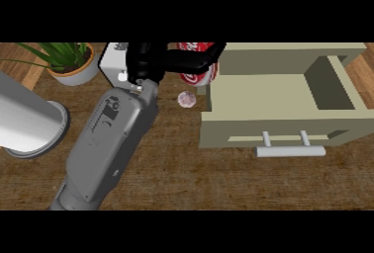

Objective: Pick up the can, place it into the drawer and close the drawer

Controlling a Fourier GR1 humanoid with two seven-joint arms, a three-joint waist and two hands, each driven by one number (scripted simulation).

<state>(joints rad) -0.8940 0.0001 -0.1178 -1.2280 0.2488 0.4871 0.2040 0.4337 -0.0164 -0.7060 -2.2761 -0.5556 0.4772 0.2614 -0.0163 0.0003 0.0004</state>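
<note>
Start with the drawer, the biggest thing in front of you: it stands pulled well out of its beige cabinet, handle toward you, and what you can see of its inside is bare — nothing lies in it yet. It is open like that, I judge, so the can can go straight down into it.

At the left edge a large grey cylinder stands on a round base; you can't see into it, so leave its contents unsaid. Between it and the drawer one grey forearm comes up from the lower edge and reaches across the wooden counter. Only one arm shows, and coming in from the lower left it reads as your left; the other hand is not in view.

Behind the arm sits a potted plant in a pale pot, and beside it a white box, partly hidden.

The left hand has its black fingers wrapped round the red can, which lies tilted sideways in the grasp, just beside the drawer's left wall and not yet over the opening. That hold suits a carry to the right — my guess is that the placing comes next.

Smallest, a little pale round object lies on the counter just below the can; what it is, you can't tell.
</note>
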